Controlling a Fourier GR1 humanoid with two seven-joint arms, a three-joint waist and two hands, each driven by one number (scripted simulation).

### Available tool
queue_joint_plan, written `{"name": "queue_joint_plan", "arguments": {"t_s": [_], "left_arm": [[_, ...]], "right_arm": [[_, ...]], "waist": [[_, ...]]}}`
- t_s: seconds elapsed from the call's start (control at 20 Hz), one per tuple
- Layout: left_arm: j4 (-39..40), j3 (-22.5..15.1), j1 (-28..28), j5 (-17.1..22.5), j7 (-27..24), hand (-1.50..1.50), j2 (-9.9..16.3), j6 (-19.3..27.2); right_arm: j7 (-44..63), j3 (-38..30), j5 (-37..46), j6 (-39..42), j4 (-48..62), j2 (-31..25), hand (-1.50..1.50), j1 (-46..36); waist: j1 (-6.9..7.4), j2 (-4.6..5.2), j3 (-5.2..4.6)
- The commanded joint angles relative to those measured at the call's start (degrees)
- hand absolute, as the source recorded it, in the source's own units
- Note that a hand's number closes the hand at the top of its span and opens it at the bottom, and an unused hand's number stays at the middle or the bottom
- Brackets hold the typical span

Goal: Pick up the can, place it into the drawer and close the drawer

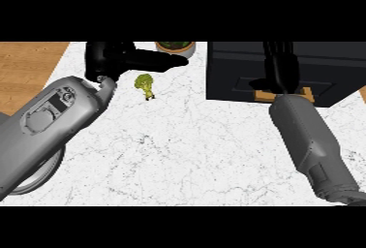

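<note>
No can shows anywhere in the head view. A black drawer unit (236, 72) stands at the back right of the white marble counter. My right hand (280, 72) lies over its top and front, fingers stretched straight away from me. A narrow tan strip of the drawer (307, 95) peeks out just below the hand, at the unit's front edge. Whatever is inside is hidden by the hand and wrist. My left hand (125, 59) rests at the back left, fingers relaxed and pointing right, holding nothing.
A small broccoli floret (145, 85) lies on the counter just right of my left wrist. A round white-rimmed pot with green inside (175, 46) sits at the back edge. A white plate (44, 175) is partly under my left forearm. Wooden floor (28, 68) lies beyond the counter's left edge.
</note>
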Motion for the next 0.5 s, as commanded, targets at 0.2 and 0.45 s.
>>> {"name": "queue_joint_plan", "arguments": {"t_s": [0.2,0.45], "left_arm": [[-6.79,0.32,5.73,-1.03,0.06,-1.50,3.14,-1.23],[-5.16,1.15,6.89,-2.17,-1.92,-1.50,1.48,-0.80]], "right_arm": [[0.47,-3.18,-0.69,0.66,10.30,-2.53,-1.50,-9.92],[-0.47,-4.29,-1.23,0.86,12.84,-3.27,-1.50,-13.27]], "waist": [[2.14,1.16,0.34],[1.42,1.79,0.39]]}}
